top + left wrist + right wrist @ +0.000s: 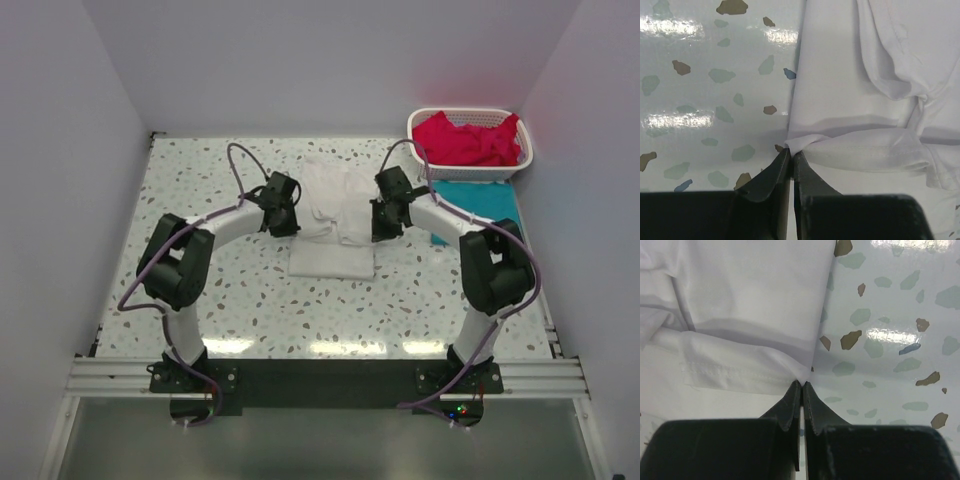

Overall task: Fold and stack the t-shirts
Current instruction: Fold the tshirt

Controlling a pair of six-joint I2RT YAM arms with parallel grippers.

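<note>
The white t-shirt (332, 225) was seen partly folded at the centre of the frame, on the speckled bench (200, 170). Its left edge was pinched by the left gripper (791, 156), the jaws clenched on a fold of hem. Its right edge was held likewise by the right gripper (802, 386), the jaws clamped on the cloth. A teal t-shirt (480, 200) was laid flat at the right, just below a white basket (470, 172) in the upper right, in which red-pink t-shirts (465, 140) were heaped.

white t-shirt (331, 252), red-pink t-shirts (465, 142), speckled table (200, 180)
</note>
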